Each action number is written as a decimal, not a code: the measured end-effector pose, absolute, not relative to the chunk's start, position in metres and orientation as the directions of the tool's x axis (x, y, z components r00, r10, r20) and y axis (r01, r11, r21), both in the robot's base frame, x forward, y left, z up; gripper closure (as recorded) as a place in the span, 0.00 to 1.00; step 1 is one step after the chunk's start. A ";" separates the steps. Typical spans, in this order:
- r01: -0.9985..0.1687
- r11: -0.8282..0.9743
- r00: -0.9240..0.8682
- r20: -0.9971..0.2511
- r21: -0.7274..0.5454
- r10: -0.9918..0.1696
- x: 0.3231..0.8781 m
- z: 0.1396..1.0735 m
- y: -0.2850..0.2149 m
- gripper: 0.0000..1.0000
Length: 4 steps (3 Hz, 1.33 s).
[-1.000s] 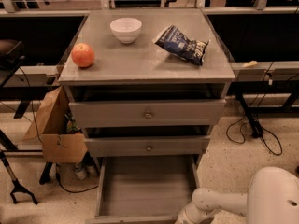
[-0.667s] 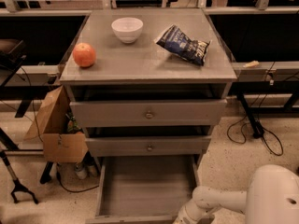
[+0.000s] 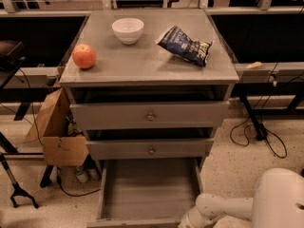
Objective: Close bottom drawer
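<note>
The bottom drawer [image 3: 149, 188] of the grey cabinet stands pulled far out, empty, with its grey plank floor showing and its front edge [image 3: 142, 221] at the bottom of the view. My white arm [image 3: 216, 207] reaches in from the lower right toward the drawer's front right corner. My gripper is past the bottom edge of the view and hidden.
The two upper drawers [image 3: 150, 116] with brass knobs stick out slightly. On the cabinet top [image 3: 142, 65] lie an orange [image 3: 84, 56], a white bowl [image 3: 128, 30] and a blue chip bag [image 3: 185, 45]. A cardboard box [image 3: 57, 132] stands at the left. Cables [image 3: 256, 137] lie at the right.
My arm's end has hardly moved near the drawer's front corner. The drawer stands open as before.
</note>
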State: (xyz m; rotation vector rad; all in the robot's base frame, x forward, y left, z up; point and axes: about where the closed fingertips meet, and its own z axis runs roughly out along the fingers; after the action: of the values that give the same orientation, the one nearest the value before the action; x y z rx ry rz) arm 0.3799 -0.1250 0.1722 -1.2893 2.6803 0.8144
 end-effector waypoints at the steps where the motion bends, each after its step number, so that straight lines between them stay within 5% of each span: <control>1: -0.741 0.511 -0.649 -0.271 0.434 -0.711 0.376 0.173 -0.126 0.00; 2: -0.741 0.511 -0.649 -0.271 0.434 -0.711 0.372 0.174 -0.126 0.00; 4: -0.750 0.511 -0.644 -0.288 0.420 -0.709 0.377 0.176 -0.121 0.41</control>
State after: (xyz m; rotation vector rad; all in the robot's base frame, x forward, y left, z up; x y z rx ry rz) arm 0.3774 -0.1210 0.1764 -1.2872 2.6615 0.7999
